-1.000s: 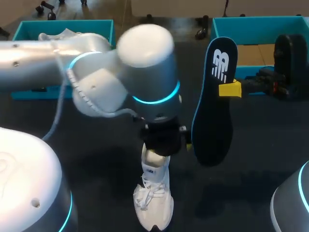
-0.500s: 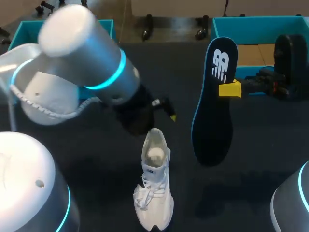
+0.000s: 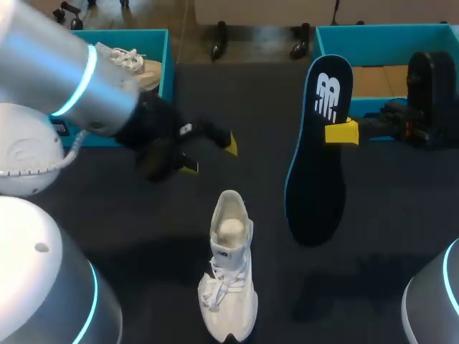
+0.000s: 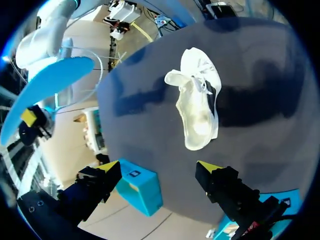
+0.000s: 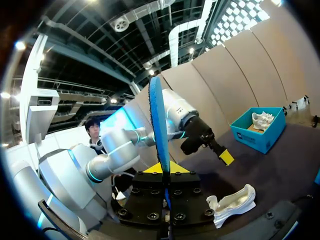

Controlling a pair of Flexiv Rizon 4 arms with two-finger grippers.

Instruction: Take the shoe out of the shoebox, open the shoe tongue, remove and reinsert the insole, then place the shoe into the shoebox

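Note:
A white shoe [image 3: 228, 265] [image 4: 197, 107] lies on the black table, toe toward the near edge, tongue pulled up; it also shows ahead of the left gripper and below the right one [image 5: 232, 202]. My right gripper [image 3: 341, 132] is shut on a dark insole [image 3: 319, 158] with a blue rim, held upright above the table to the right of the shoe. The insole [image 5: 159, 130] stands edge-on between its fingers [image 5: 163, 172]. My left gripper [image 3: 210, 155] hangs open and empty behind and left of the shoe, its tips [image 4: 160, 167] wide apart.
A teal shoebox [image 3: 163, 50] at the back left holds a second white shoe [image 3: 133, 59]. Another teal box [image 3: 380, 36] stands at the back right, behind my right arm. My left arm's large joints fill the left side of the head view.
My left arm has swung away from above the shoe toward the back left, uncovering it. The right arm and the insole have stayed still.

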